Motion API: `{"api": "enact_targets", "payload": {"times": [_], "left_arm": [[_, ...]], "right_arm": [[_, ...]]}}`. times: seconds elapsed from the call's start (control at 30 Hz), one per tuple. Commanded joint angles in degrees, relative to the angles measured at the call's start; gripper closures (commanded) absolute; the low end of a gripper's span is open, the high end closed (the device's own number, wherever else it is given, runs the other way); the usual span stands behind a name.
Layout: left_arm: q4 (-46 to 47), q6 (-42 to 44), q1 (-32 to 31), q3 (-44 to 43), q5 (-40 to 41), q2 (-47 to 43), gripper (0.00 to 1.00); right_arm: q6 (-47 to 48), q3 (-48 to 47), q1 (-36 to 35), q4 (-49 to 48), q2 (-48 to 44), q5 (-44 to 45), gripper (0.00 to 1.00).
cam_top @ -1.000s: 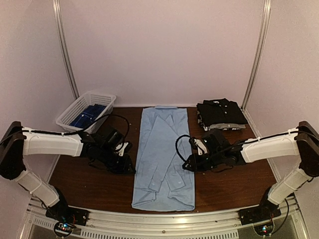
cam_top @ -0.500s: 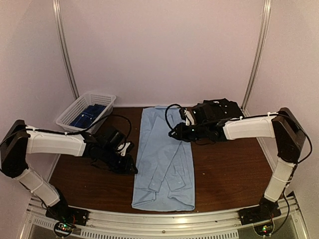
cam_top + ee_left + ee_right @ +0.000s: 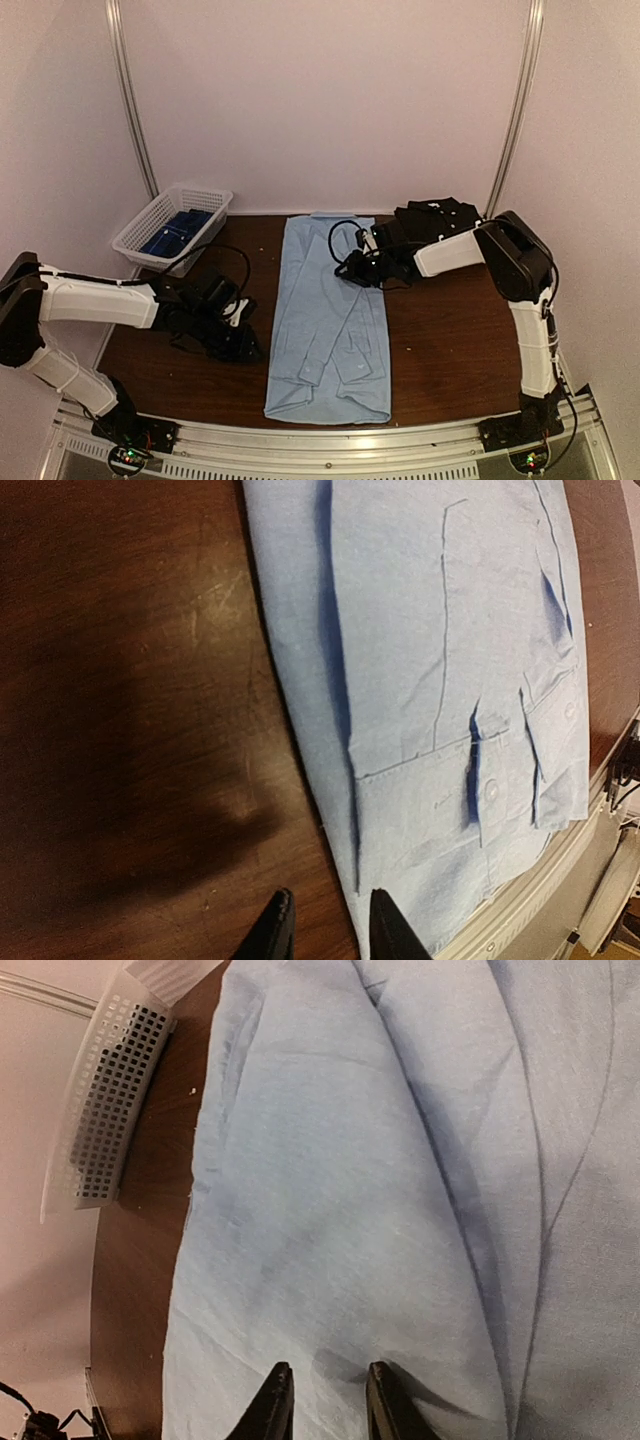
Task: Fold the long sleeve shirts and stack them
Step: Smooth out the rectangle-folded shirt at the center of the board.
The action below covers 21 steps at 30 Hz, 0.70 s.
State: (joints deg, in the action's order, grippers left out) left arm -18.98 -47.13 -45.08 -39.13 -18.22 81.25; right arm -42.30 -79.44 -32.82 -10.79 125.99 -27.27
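Note:
A light blue long sleeve shirt lies flat down the middle of the table, folded lengthwise, with its cuffs near the front. My left gripper sits low beside the shirt's left edge. In the left wrist view that gripper is open, and the edge of the shirt runs between the fingertips with nothing clamped. My right gripper reaches over the upper part of the shirt. In the right wrist view it hovers open just above the blue cloth. Folded black shirts are stacked at the back right.
A white mesh basket with something dark blue inside stands at the back left and also shows in the right wrist view. Bare brown table lies right of the shirt. A metal rail runs along the front edge.
My right arm has swung from the shirt's right edge at mid-table toward the back, over the shirt's upper part. The left gripper has drawn slightly nearer and lower. The shirt lies as before.

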Motion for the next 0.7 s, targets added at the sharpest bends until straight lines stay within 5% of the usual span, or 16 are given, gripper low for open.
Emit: {"api": "enact_targets", "payload": {"times": [0.0,0.33,0.67], "left_arm": [[2.74,-1.10,0.30,1.46,-0.31,-1.79,0.72],[3.40,-1.13,0.26,1.88,-0.89,-0.94,0.72],[3.66,-0.28,0.26,1.86,-3.78,-0.64,0.67]], "right_arm": [[-2.48,-0.86,1.70,-1.06,1.01,0.58,0.73],[1.26,0.51,1.88,5.62,-5.12,3.20,0.71],[4.65,16.78,0.65,8.68,-23.72,3.16,0.63]]}}
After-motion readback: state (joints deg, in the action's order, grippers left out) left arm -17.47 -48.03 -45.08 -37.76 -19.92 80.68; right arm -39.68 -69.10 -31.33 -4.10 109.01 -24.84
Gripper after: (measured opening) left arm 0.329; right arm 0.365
